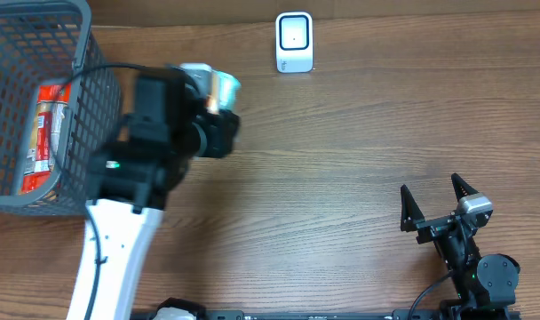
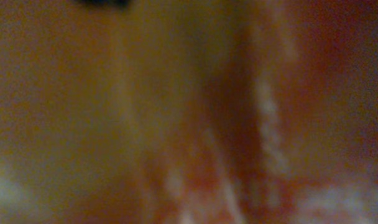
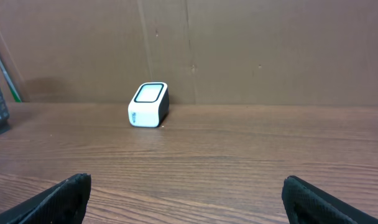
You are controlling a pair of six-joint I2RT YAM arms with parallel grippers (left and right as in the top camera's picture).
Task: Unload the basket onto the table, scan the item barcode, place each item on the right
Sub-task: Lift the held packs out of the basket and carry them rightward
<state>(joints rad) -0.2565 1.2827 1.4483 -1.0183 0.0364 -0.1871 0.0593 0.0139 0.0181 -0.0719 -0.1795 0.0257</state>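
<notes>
The item [image 1: 220, 85], a small pale-lidded can (a mere blur in the left wrist view), sits pinched in the left pincer [image 1: 206, 96] just beside the basket [image 1: 82, 133], left of the scanner [image 1: 294, 42]. The right pincer [image 1: 437, 197] is spread wide above the desk [image 1: 341, 178].

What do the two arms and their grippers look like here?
The left arm has a long white link with a black cable along it, then bulky black housings with a small green light; the left gripper is black. The right arm is black, with a silver-grey block at the wrist. The right gripper has two black pointed fingers.
</notes>
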